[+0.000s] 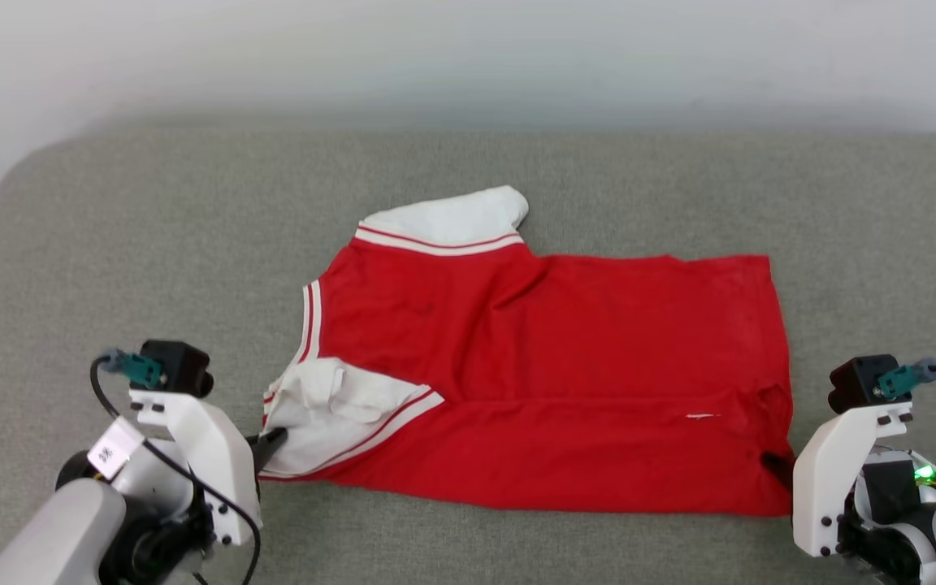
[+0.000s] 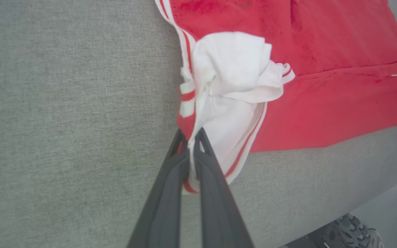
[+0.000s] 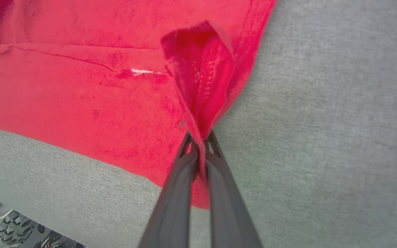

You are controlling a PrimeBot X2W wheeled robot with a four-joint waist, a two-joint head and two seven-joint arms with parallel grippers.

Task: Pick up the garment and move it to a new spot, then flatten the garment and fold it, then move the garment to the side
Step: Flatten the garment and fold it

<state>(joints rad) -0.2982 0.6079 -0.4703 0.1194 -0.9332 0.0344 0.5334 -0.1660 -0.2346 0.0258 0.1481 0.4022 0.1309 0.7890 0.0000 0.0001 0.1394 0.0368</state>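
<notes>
The garment (image 1: pixel 549 366), a red jersey shirt, lies spread out in the middle of the desk (image 1: pixel 110 244), which is covered in grey woven fabric. Its plain red side faces up and no lettering shows. It lies sideways in the head view, with the neck end toward the robot's left and the hem toward its right. The near part of the body is doubled over along a crease that runs across the shirt.

The far white sleeve (image 1: pixel 452 215), edged with red and white striped trim, sticks out flat at the far edge. The near white sleeve (image 1: pixel 330 414) is bunched and folded back on itself at the near left corner.

The left pincer (image 1: pixel 273 443) is at that corner. In the left wrist view its two dark fingers are pressed together on the striped edge of the near sleeve (image 2: pixel 233 69), with white cloth caught between the tips (image 2: pixel 190 136).

The right pincer (image 1: pixel 773 465) is at the near right corner of the hem. In the right wrist view it (image 3: pixel 200 137) is closed on the red cloth (image 3: pixel 64 86), which puckers into a raised pocket just beyond the fingertips.

A pale wall (image 1: pixel 435 57) rises behind the desk.
</notes>
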